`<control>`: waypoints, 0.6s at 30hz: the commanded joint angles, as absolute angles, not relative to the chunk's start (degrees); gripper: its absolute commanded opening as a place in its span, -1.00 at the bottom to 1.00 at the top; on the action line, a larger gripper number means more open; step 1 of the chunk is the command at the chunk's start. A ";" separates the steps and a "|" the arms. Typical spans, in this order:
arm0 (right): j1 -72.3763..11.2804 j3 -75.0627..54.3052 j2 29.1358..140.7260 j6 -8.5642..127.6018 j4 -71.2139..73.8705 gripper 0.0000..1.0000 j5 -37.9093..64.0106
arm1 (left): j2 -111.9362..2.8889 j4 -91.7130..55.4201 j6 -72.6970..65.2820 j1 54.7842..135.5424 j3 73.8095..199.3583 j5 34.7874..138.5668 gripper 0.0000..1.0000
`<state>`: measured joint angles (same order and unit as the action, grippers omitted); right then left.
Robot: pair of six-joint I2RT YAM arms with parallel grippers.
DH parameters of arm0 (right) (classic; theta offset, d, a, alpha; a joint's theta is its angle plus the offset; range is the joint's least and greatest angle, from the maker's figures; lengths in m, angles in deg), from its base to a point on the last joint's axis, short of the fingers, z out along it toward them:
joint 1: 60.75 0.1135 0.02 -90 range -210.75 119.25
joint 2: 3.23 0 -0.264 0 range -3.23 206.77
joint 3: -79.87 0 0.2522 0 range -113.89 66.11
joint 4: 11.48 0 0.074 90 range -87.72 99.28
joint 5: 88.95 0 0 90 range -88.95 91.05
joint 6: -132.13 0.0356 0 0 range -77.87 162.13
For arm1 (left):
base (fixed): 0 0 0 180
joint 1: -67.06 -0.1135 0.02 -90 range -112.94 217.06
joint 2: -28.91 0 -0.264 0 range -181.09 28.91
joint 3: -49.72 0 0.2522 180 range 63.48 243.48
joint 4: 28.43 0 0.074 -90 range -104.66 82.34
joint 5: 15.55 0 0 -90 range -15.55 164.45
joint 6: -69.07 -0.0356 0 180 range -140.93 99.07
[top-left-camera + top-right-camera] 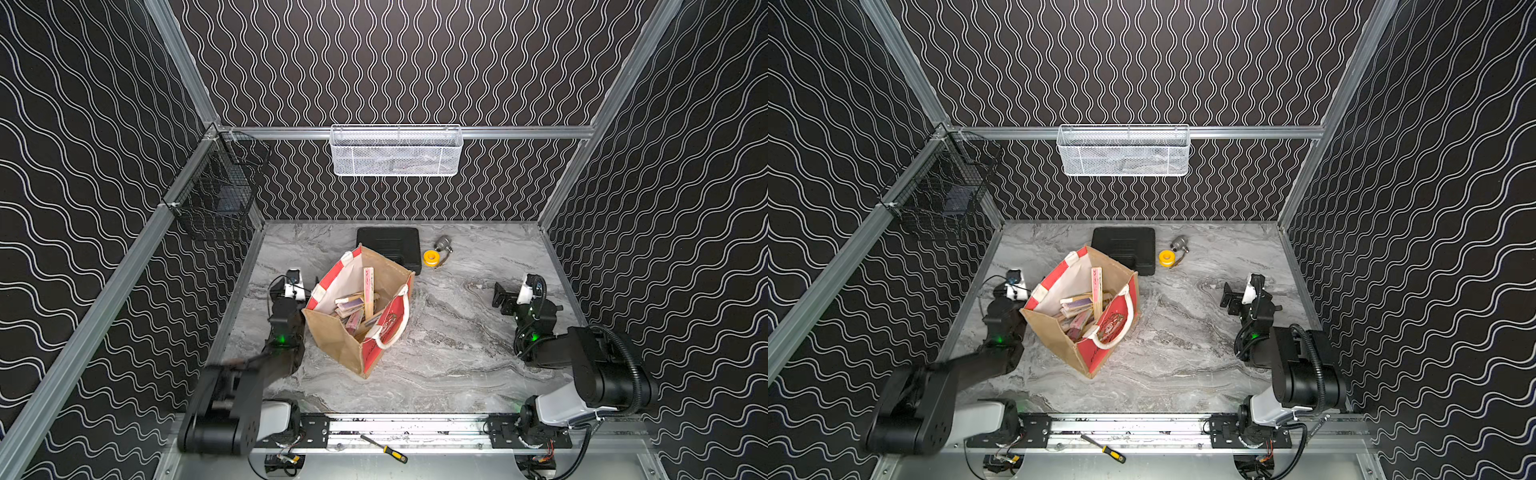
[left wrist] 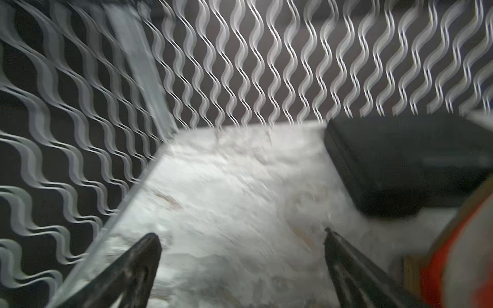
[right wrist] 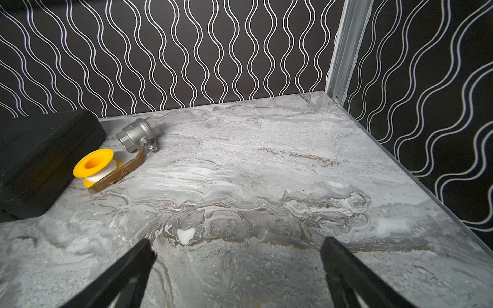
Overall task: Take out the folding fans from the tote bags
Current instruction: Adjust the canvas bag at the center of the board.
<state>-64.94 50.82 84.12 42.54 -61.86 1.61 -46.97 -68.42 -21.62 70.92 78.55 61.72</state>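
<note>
A: Where were the folding fans (image 1: 353, 311)?
B: All inside the tote bag (image 1: 345, 345), centre of frame in both top views. We saw them piled on its floor, with one fan (image 1: 368, 281) propped on end against the far wall (probably just how it got dumped in).
A: Bag upright?
B: Yes, mouth open upward, and a rope handle (image 1: 395, 336) drooped over the outside. So we judged the way in from above was free.
A: Left gripper (image 2: 241, 240)?
B: Jaws spread wide with nothing between them, just beside the bag's left side, left of centre. Its wrist view was blurred.
A: Right gripper (image 3: 237, 245)?
B: Also spread wide and empty, at the right of the frame over bare table (image 1: 457, 357), well apart from the bag.
A: Clutter?
B: A black case (image 1: 388, 243) behind the bag, touching or not we couldn't tell. A yellow tape spool (image 1: 430, 257) and a valve (image 1: 443, 243) sat to its right. Not ours. No fan was out yet.
</note>
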 commanded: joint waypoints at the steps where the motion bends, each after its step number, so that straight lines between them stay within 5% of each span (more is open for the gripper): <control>1: -62.31 51.42 78.36 40.92 -61.35 1.00 -3.77 | -35.55 -49.56 -12.09 71.28 82.93 52.23 0.98; 4: -61.72 48.83 69.87 42.91 -49.96 1.00 -7.55 | -33.00 -29.89 -9.05 72.52 91.76 46.87 0.98; 9: -62.07 40.77 60.53 69.37 -25.77 1.00 -15.61 | -36.31 -3.33 11.48 73.01 105.12 38.81 0.98; 11: -62.22 36.93 60.86 79.70 -15.40 1.00 -18.11 | -35.28 -0.12 9.11 71.18 109.24 46.97 0.98; 18: -63.56 28.63 61.03 78.79 -5.44 0.94 3.94 | -32.37 11.21 4.51 69.79 125.52 69.13 0.97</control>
<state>-63.60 30.43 61.56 73.88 -14.23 -4.90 -31.43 3.18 7.43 70.20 120.34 55.18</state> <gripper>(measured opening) 0.989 0.988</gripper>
